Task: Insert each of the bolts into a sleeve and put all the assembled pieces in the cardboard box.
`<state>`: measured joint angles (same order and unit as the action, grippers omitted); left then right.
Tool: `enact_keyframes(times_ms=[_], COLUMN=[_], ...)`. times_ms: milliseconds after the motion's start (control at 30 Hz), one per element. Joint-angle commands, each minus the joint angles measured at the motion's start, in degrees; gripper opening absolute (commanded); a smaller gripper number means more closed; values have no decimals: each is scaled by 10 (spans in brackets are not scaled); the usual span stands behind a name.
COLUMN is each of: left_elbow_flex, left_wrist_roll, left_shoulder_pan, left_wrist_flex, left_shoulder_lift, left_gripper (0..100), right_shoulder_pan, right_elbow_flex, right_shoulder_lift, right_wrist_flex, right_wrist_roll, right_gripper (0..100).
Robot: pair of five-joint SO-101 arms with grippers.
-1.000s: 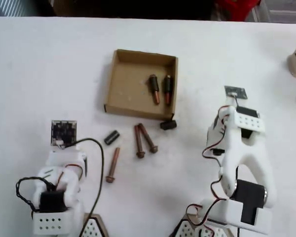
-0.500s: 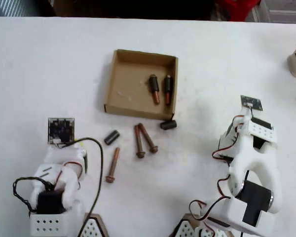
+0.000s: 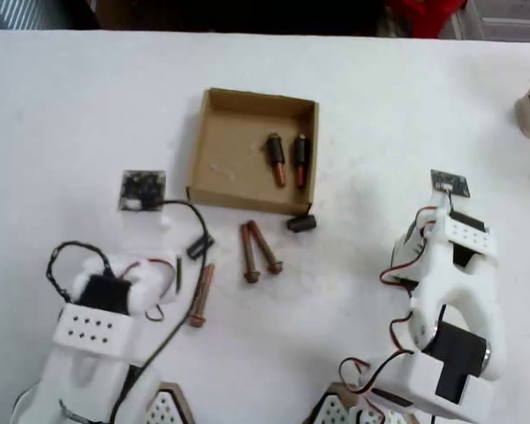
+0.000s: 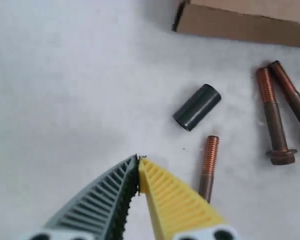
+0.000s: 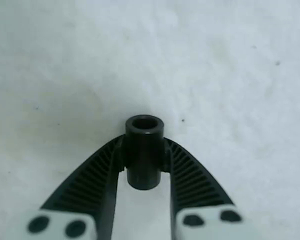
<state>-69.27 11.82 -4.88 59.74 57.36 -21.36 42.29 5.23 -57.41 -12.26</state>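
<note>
Right fingers [image 5: 96, 179] pinch a black sleeve [image 5: 143, 150] over the counter [image 3: 88, 106]; left fingers [image 4: 171, 200], pressed together, hover by a loose bolt [image 4: 208, 167] at seven o'clock from the cardboard box [image 3: 214, 146]. Bolt looks stiff, smooth, roll-prone: grasp mid-shank

**Free room around the box**

We find open tabletop [image 3: 406, 106] beyond the cardboard box [image 3: 214, 150] and between it and the right arm [image 3: 446, 291]. Its near wall is crowded: a sleeve [image 3: 301, 223] lies just beside one corner, a pair of bolts [image 3: 248, 252] close by. Toward the left arm [image 3: 93, 327], a second sleeve [image 4: 196, 107], a single bolt [image 4: 208, 167] and a black cable [image 3: 194, 212] narrow the way.
</note>
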Motion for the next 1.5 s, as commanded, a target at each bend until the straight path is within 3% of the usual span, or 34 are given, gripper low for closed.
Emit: enact_keyframes(times_ms=[0, 167, 400, 700, 1200, 1467], left_elbow_flex=[14, 4, 6, 4, 76, 78], left_wrist_roll=[16, 16, 17, 16, 14, 18], left_shoulder_pan=[-66, -111, -172, -172, -141, -140], left_wrist_flex=[-17, -16, -5, -13, -136, -184], left_shoulder_lift=[-8, -13, -14, -16, -328, -378], left_gripper=[21, 25, 151, 113, 113, 110], right_shoulder_pan=[-3, -2, -1, -1, 7, 7], right_elbow_flex=[-4, -4, -3, 1, 5, 5], right_shoulder_lift=[4, 4, 4, 4, 4, 4], right_wrist_flex=[5, 7, 8, 8, 9, 9], right_wrist_roll=[-7, -7, -8, -33, -38, -39], right_gripper=[17, 17, 16, 16, 16, 16])
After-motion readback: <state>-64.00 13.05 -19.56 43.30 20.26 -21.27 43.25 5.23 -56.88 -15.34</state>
